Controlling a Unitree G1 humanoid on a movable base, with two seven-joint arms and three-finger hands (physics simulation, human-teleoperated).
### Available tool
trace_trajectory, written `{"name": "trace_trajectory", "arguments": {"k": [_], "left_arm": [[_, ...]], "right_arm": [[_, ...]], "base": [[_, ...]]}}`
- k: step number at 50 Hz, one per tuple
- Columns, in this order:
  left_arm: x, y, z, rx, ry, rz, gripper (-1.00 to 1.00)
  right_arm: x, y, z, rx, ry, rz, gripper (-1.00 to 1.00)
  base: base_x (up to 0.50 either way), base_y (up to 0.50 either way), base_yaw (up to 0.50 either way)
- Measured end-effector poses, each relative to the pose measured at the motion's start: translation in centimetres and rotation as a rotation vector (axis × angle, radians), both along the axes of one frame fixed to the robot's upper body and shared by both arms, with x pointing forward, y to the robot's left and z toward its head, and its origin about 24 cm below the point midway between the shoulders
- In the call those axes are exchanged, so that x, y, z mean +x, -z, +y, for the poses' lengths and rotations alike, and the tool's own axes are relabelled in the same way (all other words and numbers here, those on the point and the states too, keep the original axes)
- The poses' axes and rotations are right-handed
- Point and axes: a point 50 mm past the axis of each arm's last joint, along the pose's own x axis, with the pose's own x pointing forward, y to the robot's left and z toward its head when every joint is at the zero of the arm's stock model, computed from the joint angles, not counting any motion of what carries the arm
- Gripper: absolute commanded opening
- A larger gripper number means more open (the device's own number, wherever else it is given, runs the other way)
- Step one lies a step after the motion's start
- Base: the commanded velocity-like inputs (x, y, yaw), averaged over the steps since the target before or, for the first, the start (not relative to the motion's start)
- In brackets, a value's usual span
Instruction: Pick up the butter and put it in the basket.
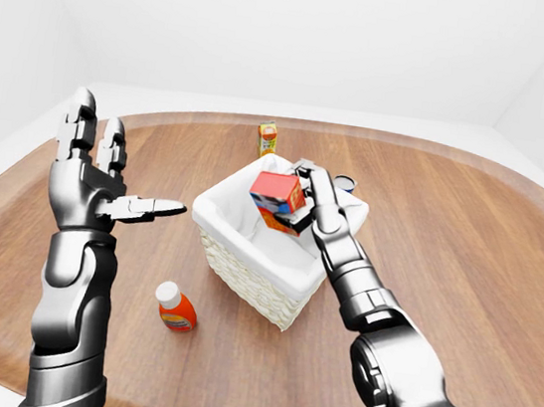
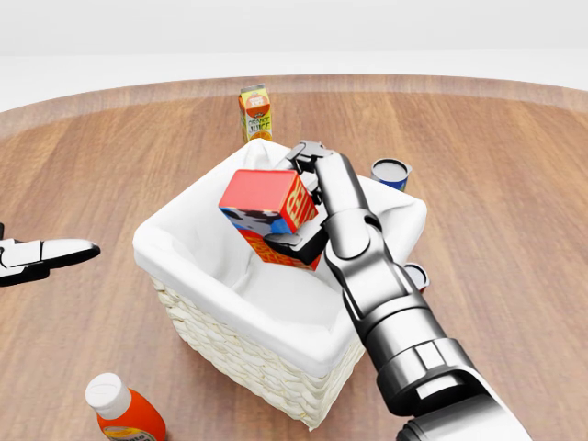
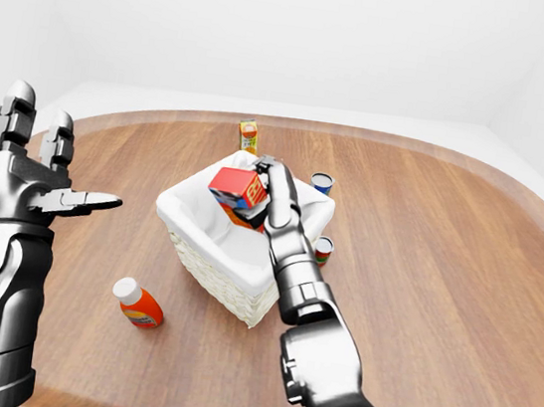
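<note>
The butter [image 2: 265, 208] is a red box with a cow picture and a blue edge. My right hand [image 2: 296, 204] is shut on it, fingers over its top and thumb under it. The box hangs tilted just above the open mouth of the white-lined wicker basket [image 2: 180, 226] in the middle of the head view, its lower corner dipping below the rim. My left hand [image 1: 113, 193] is raised at the left of the left-eye view, open and holding nothing, well apart from the basket.
An orange juice carton [image 2: 255, 112] stands beyond the basket near the top of the head view. A blue can [image 2: 390, 173] and a second can [image 2: 413, 276] sit to the basket's right. A ketchup bottle [image 2: 124, 411] lies at bottom left. The round wooden table [image 2: 514, 184] spreads all around.
</note>
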Motion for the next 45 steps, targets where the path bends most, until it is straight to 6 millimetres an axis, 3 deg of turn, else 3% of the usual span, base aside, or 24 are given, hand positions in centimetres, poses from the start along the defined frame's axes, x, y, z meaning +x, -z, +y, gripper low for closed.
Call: {"name": "trace_trajectory", "arguments": {"k": [23,40,44,45], "left_arm": [[0.2,0.2,-0.1,-0.004,0.003,0.008,1.00],[0.3,0.4,0.0,-0.006,0.004,0.018,1.00],[0.3,0.5,0.0,-0.006,0.004,0.021,1.00],[0.3,0.5,0.0,-0.006,0.004,0.022,1.00]], "right_arm": [[-0.2,2.3,0.2,-0.022,0.025,0.107,-1.00],[-0.2,2.7,0.3,-0.025,0.045,0.147,-1.00],[-0.2,2.8,0.3,-0.025,0.048,0.153,-0.95],[-0.2,2.8,0.3,-0.024,0.049,0.155,-0.81]], "base": [[0.00,0.00,0.00],[0.00,0.00,0.00],[0.00,0.00,0.00],[0.00,0.00,0.00]]}}
